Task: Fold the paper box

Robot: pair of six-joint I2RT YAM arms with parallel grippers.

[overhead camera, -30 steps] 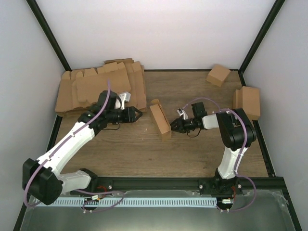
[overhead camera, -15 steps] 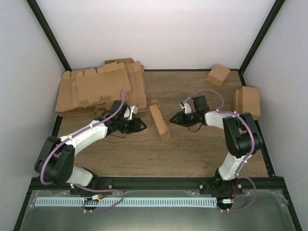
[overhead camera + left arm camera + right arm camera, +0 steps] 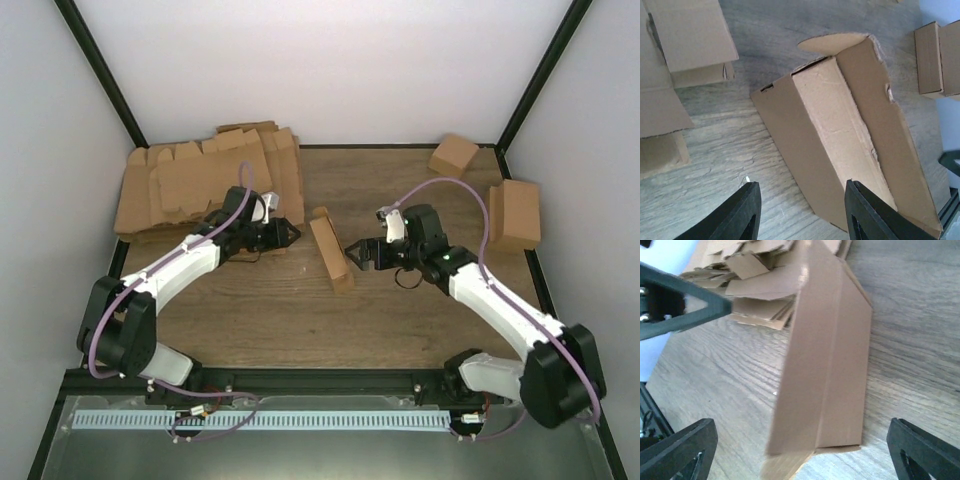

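The paper box is a long brown cardboard shape that stands on edge in the middle of the table, partly folded. The left wrist view shows its open inner side with a rounded tab at the far end. In the right wrist view its outer wall and a flap at the near end show. My left gripper sits just left of the box's far end, open, with nothing gripped. Close to the box's right side, my right gripper stands wide open, its fingers pointing at the box's side without touching it.
A pile of flat brown blanks lies at the back left, right behind my left arm. A small cube-like box sits at the back right. Another folded box is by the right wall. Black frame rails edge the table.
My right gripper has opened from nearly shut to wide open, and its arm has swung out to the right. The left gripper shifted a little near the box's far end. The box stayed put.
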